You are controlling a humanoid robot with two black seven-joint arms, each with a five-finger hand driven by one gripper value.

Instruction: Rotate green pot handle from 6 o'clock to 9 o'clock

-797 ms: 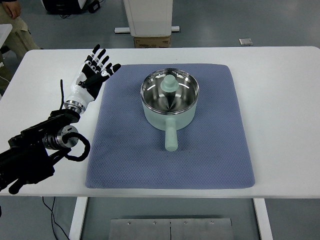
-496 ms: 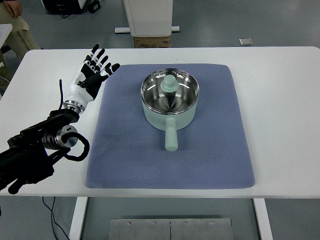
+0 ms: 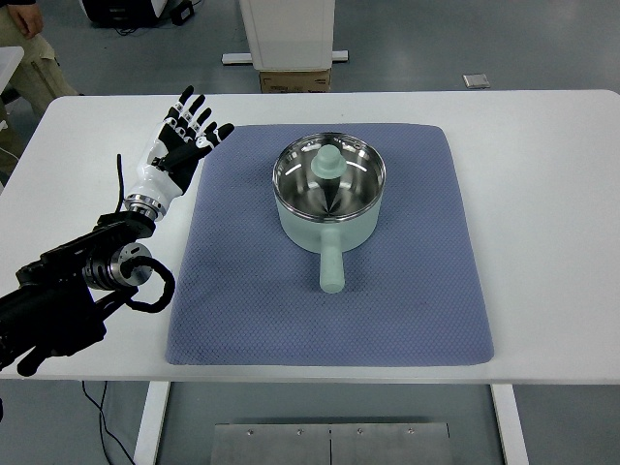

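A pale green pot (image 3: 328, 194) with a shiny steel inside stands on a blue mat (image 3: 329, 242) in the middle of the white table (image 3: 542, 194). Its handle (image 3: 331, 266) points straight toward the near edge, at 6 o'clock. My left hand (image 3: 186, 131) hovers over the table just off the mat's far left corner, fingers spread and holding nothing, well apart from the pot. The left arm (image 3: 77, 286) enters from the lower left. No right arm shows.
A cardboard box (image 3: 294, 79) and a white pedestal (image 3: 288, 34) stand on the floor beyond the table's far edge. A person's leg (image 3: 29, 58) shows at the top left corner.
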